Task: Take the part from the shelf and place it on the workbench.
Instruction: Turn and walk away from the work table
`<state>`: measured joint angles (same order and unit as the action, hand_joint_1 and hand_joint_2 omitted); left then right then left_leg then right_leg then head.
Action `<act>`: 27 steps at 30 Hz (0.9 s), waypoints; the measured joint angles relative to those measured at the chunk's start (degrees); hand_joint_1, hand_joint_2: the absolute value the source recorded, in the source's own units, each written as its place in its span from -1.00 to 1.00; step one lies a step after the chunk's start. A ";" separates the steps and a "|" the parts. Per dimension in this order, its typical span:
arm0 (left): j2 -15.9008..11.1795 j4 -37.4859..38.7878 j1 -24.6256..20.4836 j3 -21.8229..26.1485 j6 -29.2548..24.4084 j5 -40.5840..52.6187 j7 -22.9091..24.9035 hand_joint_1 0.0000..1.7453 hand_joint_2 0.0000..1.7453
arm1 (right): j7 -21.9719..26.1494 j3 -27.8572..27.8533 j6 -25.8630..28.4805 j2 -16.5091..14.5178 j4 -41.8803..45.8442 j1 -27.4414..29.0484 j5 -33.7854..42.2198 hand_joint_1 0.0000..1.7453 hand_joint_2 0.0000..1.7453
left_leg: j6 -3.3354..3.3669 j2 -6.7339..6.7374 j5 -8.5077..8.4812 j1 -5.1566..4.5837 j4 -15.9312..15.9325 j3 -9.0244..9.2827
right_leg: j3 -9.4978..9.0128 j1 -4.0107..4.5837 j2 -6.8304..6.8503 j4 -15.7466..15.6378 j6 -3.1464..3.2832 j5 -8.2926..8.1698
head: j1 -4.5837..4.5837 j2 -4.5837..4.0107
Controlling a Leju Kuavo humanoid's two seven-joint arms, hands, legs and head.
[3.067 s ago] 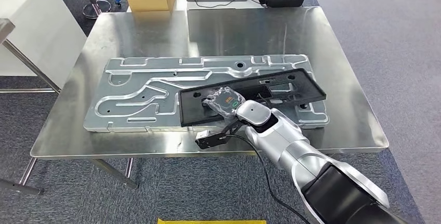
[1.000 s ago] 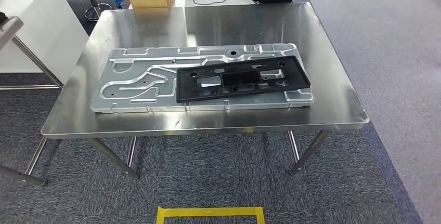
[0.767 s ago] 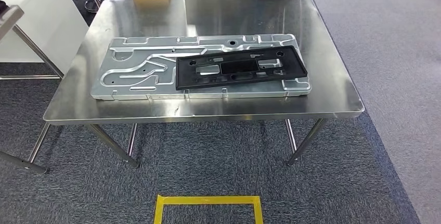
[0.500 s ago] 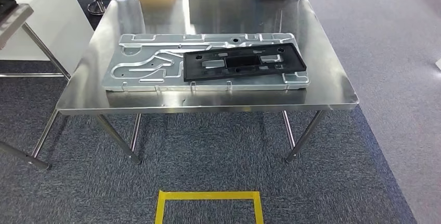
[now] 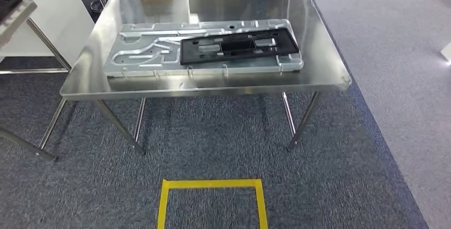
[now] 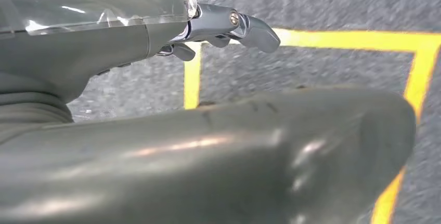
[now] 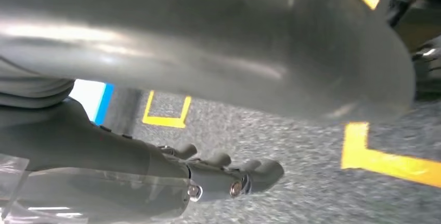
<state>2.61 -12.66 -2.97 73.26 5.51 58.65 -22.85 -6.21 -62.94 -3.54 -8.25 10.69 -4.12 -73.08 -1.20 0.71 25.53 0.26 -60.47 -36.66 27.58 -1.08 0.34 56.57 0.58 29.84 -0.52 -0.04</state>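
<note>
Black part (image 5: 237,44) lies on the workbench (image 5: 330,75); both hands (image 6: 156,146) (image 7: 171,182) hang empty, fingers apart, blurred.

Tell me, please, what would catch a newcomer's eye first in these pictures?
Probably the black part lying flat on the long silver plate in the middle of the steel workbench. Next, the yellow tape square on the grey carpet in front of the bench.
</note>
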 joint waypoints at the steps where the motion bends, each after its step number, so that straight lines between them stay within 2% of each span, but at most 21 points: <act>1: -0.15 0.00 0.03 -0.14 0.24 0.10 -0.06 -1.00 -1.00 | -0.17 -0.16 0.07 -0.10 -0.03 -0.08 0.05 -1.00 -1.00 | -0.23 -0.11 2.96 0.11 -2.60 -0.83 | 0.85 0.04 0.12 0.01 0.37 -0.72 | -0.05 0.00; 3: -0.29 0.00 -0.05 -0.36 0.80 -0.13 -0.57 -1.00 -1.00 | -0.32 -0.39 0.25 -0.17 -0.03 -0.12 0.07 -1.00 -1.00 | -0.50 -0.18 8.39 0.18 -9.80 -2.28 | 2.70 0.29 0.19 0.16 0.67 -2.14 | -0.16 0.00; 4: -0.33 0.00 -0.16 -0.40 1.02 -0.30 -0.96 -1.00 -1.00 | -0.23 -0.45 0.27 -0.19 -0.02 -0.12 0.04 -1.00 -1.00 | -0.54 -0.18 9.22 0.20 -12.65 -2.40 | 3.68 0.43 0.22 0.31 0.70 -2.81 | -0.19 0.00; 5: -0.35 0.00 -0.27 -0.44 1.20 -0.44 -1.38 -1.00 -1.00 | -0.01 -0.48 0.24 -0.19 -0.02 -0.15 -0.02 -1.00 -1.00 | -0.50 -0.18 8.64 0.22 -14.07 -1.78 | 4.70 0.53 0.24 0.51 0.68 -3.47 | -0.20 0.00; 6: -0.35 0.00 -0.38 -0.48 1.29 -0.48 -1.78 -1.00 -1.00 | 0.29 -0.49 0.10 -0.19 -0.02 -0.19 -0.12 -1.00 -1.00 | -0.39 -0.19 7.00 0.22 -13.47 -0.21 | 5.71 0.58 0.22 0.77 0.61 -4.07 | -0.19 0.00; 7: -0.35 0.00 -0.50 -0.52 1.33 -0.57 -2.14 -1.00 -1.00 | 0.60 -0.49 -0.10 -0.19 -0.02 -0.24 -0.26 -1.00 -1.00 | -0.24 -0.21 5.24 0.21 -10.95 2.33 | 6.65 0.60 0.18 1.05 0.49 -4.63 | -0.21 0.00; 8: -0.35 0.00 -0.67 -0.56 1.37 -0.69 -2.48 -1.00 -1.00 | 0.91 -0.49 -0.32 -0.19 -0.02 -0.35 -0.39 -1.00 -1.00 | -0.01 -0.26 4.47 0.18 -6.87 5.64 | 7.43 0.64 0.13 1.35 0.30 -5.15 | -0.21 0.00; 10: -0.35 0.00 -1.13 -0.58 1.38 -0.96 -2.95 -1.00 -1.00 | 1.35 -0.49 -0.72 -0.19 -0.02 -0.53 -0.62 -1.00 -1.00 | 0.60 -0.36 5.41 -0.06 1.59 11.39 | 8.39 0.71 0.14 1.79 -0.31 -6.16 | -0.16 0.00; 11: -0.32 0.00 -1.33 -0.58 1.37 -1.02 -3.06 -1.00 -1.00 | 1.48 -0.49 -0.80 -0.18 -0.02 -0.60 -0.69 -1.00 -1.00 | 0.99 -0.38 6.23 -0.26 4.03 12.71 | 8.60 0.69 0.21 1.81 -0.66 -6.72 | -0.15 0.00; 13: -0.17 0.02 -1.46 -0.58 1.29 -0.98 -2.91 -1.00 -1.00 | 1.55 -0.47 -0.84 -0.10 -0.01 -0.60 -0.83 -1.00 -1.00 | 1.92 -0.25 5.90 -0.38 5.13 12.46 | 8.85 0.54 0.31 1.65 -1.41 -7.77 | -0.12 0.00; 14: -0.04 0.04 -1.48 -0.59 1.24 -0.92 -2.68 -1.00 -1.00 | 1.58 -0.47 -0.83 0.01 -0.01 -0.60 -0.91 -1.00 -1.00 | 2.43 -0.13 5.20 -0.34 5.22 11.93 | 9.14 0.44 0.21 1.95 -1.73 -7.28 | -0.14 0.00; 15: 0.10 0.05 -1.49 -0.60 1.17 -0.85 -2.42 -1.00 -1.00 | 1.62 -0.46 -0.83 0.12 -0.01 -0.60 -1.00 -1.00 -1.00 | 2.93 0.01 4.42 -0.24 5.35 11.27 | 9.61 0.39 0.09 3.02 -2.00 -5.64 | -0.11 0.00; 18: 0.33 0.07 -1.53 -0.63 0.94 -0.87 -1.97 -1.00 -1.00 | 1.88 -0.46 -0.81 0.36 -0.01 -0.60 -1.29 -1.00 -1.00 | 3.68 0.20 2.12 -0.29 5.37 8.57 | 11.71 0.30 -0.11 11.96 -2.55 3.13 | -0.01 -0.01; 19: 0.36 0.07 -1.54 -0.63 0.88 -0.94 -1.91 -1.00 -1.00 | 2.07 -0.46 -0.81 0.42 -0.01 -0.60 -1.40 -1.00 -1.00 | 3.67 0.22 1.37 -0.36 5.25 7.56 | 12.06 0.30 -0.11 15.31 -2.71 4.41 | -0.01 -0.01; 20: 0.37 0.07 -1.57 -0.63 0.86 -1.03 -1.87 -1.00 -1.00 | 2.29 -0.46 -0.81 0.50 -0.01 -0.62 -1.53 -1.00 -1.00 | 3.61 0.26 0.63 -0.42 5.05 6.46 | 11.83 0.30 -0.11 17.48 -2.79 4.14 | -0.02 -0.01; 21: 0.38 0.07 -1.61 -0.63 0.84 -1.10 -1.80 -1.00 -1.00 | 2.46 -0.45 -0.83 0.59 0.00 -0.66 -1.67 -1.00 -1.00 | 3.50 0.30 -0.05 -0.46 4.77 5.34 | 10.79 0.30 -0.11 17.90 -2.78 2.63 | -0.02 -0.01; 22: 0.39 0.07 -1.67 -0.63 0.82 -1.15 -1.69 -1.00 -1.00 | 2.55 -0.44 -0.85 0.68 0.01 -0.72 -1.83 -1.00 -1.00 | 3.37 0.33 -0.66 -0.48 4.41 4.23 | 8.79 0.30 -0.11 16.34 -2.68 0.80 | -0.02 0.00; 23: 0.41 0.07 -1.75 -0.63 0.78 -1.18 -1.55 -1.00 -1.00 | 2.60 -0.41 -0.90 0.77 0.01 -0.81 -2.02 -1.00 -1.00 | 3.21 0.34 -1.19 -0.48 3.99 3.25 | 5.83 0.30 -0.11 13.03 -2.51 -0.33 | -0.02 0.00; 25: 0.48 0.07 -1.90 -0.63 0.64 -1.22 -1.19 -1.00 -1.00 | 2.71 -0.37 -1.12 0.92 0.02 -1.07 -2.34 -1.00 -1.00 | 2.74 0.31 -2.05 -0.63 3.06 1.83 | -0.79 0.53 -0.15 3.93 -1.98 0.59 | -0.05 0.00; 26: 0.50 0.07 -1.97 -0.63 0.52 -1.24 -1.03 -1.00 -1.00 | 2.87 -0.34 -1.28 0.97 0.02 -1.18 -2.43 -1.00 -1.00 | 2.44 0.32 -2.51 -0.67 2.79 1.41 | -2.83 0.70 -0.18 0.72 -1.63 1.55 | -0.06 0.00; 27: 0.53 0.07 -2.02 -0.63 0.39 -1.25 -0.91 -1.00 -1.00 | 3.10 -0.32 -1.45 1.01 0.02 -1.24 -2.45 -1.00 -1.00 | 2.11 0.33 -3.02 -0.68 2.70 1.10 | -3.70 0.88 -0.20 -1.09 -1.24 2.12 | -0.08 0.00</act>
<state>3.13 -12.59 -4.98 72.63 5.90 57.40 -23.75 -3.12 -63.26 -4.99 -7.24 10.72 -5.36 -75.53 0.92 1.05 22.50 -0.42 -57.78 -35.56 23.88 -0.20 0.13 55.48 -0.66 31.95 -0.61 -0.04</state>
